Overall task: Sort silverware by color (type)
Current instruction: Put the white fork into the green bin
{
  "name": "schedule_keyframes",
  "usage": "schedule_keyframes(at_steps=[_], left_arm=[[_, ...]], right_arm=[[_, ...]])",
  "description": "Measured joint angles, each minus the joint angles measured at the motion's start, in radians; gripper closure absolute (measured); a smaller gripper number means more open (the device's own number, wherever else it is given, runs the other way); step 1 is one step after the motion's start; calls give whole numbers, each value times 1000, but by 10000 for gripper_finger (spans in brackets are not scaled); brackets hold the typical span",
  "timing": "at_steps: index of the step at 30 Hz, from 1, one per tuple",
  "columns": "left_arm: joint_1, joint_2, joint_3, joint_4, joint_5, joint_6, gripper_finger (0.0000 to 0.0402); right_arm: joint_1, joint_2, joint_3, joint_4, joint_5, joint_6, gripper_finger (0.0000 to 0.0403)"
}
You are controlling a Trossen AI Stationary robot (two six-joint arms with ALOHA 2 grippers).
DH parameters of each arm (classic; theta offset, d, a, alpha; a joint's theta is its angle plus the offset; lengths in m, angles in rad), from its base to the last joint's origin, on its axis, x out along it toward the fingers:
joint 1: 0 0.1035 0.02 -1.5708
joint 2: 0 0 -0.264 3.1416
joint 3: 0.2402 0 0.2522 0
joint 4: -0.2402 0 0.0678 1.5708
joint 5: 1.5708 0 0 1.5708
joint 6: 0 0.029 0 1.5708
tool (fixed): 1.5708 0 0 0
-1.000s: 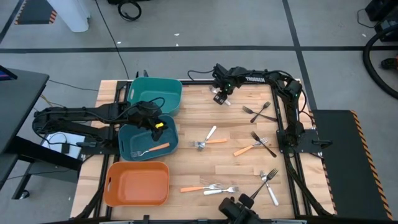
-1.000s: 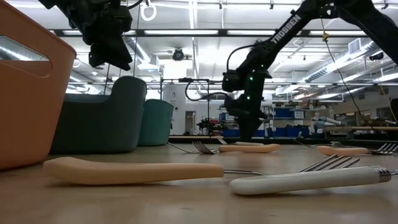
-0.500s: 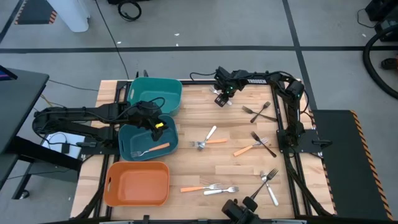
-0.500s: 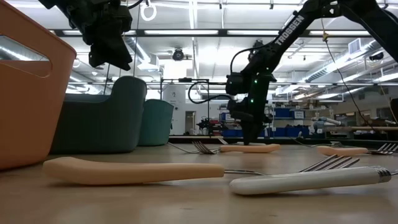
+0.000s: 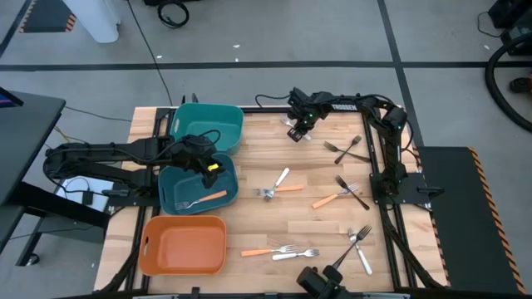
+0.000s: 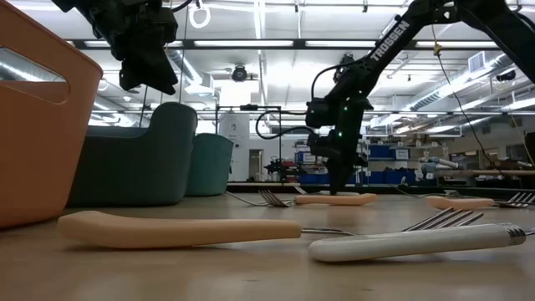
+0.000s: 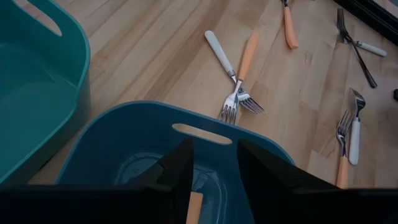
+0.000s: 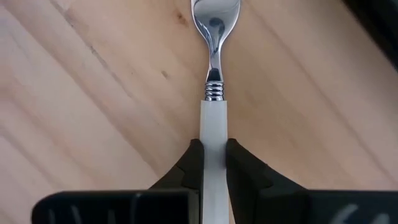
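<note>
Since a second ago, the right gripper [image 8: 213, 163] has clamped a white-handled spoon [image 8: 214, 124] at twelve o'clock, ready for lifting. Left gripper [image 7: 214, 168] hovers apart over the blue bin [image 5: 174, 184].

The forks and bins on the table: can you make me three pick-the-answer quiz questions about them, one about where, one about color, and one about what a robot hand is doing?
1. Where is the left gripper?
A. Over the blue bin
B. Over the orange bin
C. Off the table

2. What color is the handle between the right gripper's fingers?
A. Black
B. Orange
C. White

3. How is the orange bin?
A. Full of forks
B. Empty
C. Tipped over

Answers: 1 A, the high view shows it above the blue bin. 2 C, the right wrist view shows the white-handled piece pinched. 3 B, nothing lies inside it.
</note>
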Motion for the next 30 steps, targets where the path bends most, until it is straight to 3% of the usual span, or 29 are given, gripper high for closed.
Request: schedule_keyframes(at_steps=[4, 13, 16, 21, 24, 30], left_arm=[[0, 0, 0, 0, 0, -9, 269], [4, 0, 0, 8, 0, -79, 269], [25, 2, 0, 66, 0, -111, 269], [94, 2, 0, 265, -13, -260, 269], [136, 2, 0, 412, -18, -335, 269], [197, 2, 1, 536, -19, -341, 269]], right_arm=[[3, -17, 43, -77, -22, -19, 357], [6, -114, 136, -76, -88, -8, 357], [19, -163, 156, -64, -158, 13, 357], [86, -248, 165, 51, -230, 32, 400], [142, -281, 167, 142, -217, 35, 401], [192, -296, 166, 181, -57, -5, 394]])
